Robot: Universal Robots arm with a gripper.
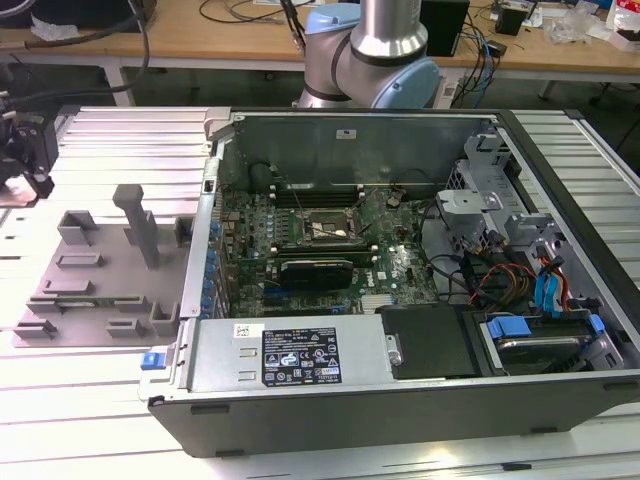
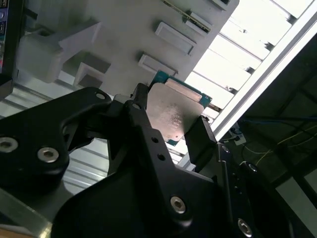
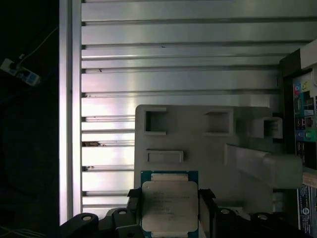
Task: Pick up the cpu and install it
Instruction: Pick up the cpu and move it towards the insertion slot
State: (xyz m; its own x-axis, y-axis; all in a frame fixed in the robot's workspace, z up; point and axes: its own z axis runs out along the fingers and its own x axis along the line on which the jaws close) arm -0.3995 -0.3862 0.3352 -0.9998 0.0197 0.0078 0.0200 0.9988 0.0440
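Observation:
The cpu (image 3: pixel 170 215), a flat square chip with a silver top and a green edge, sits between my gripper's (image 3: pixel 170 198) two black fingers, which are shut on its opposite sides. In the second wrist view the cpu (image 2: pixel 174 111) shows its shiny face, clamped in the gripper (image 2: pixel 171 119). Behind it lies the grey plastic tray (image 3: pixel 208 148). In the exterior view the gripper (image 1: pixel 25 150) hangs at the far left, above the ribbed table and left of the tray (image 1: pixel 90 290). The black socket frame (image 1: pixel 322 230) lies on the motherboard inside the open computer case.
The open computer case (image 1: pixel 400 400) takes up the exterior view's middle and right, with cables and drive bays (image 1: pixel 530 290) on its right side. Upright blocks (image 1: pixel 135 220) rise from the grey tray. The arm's base (image 1: pixel 370 60) stands behind the case.

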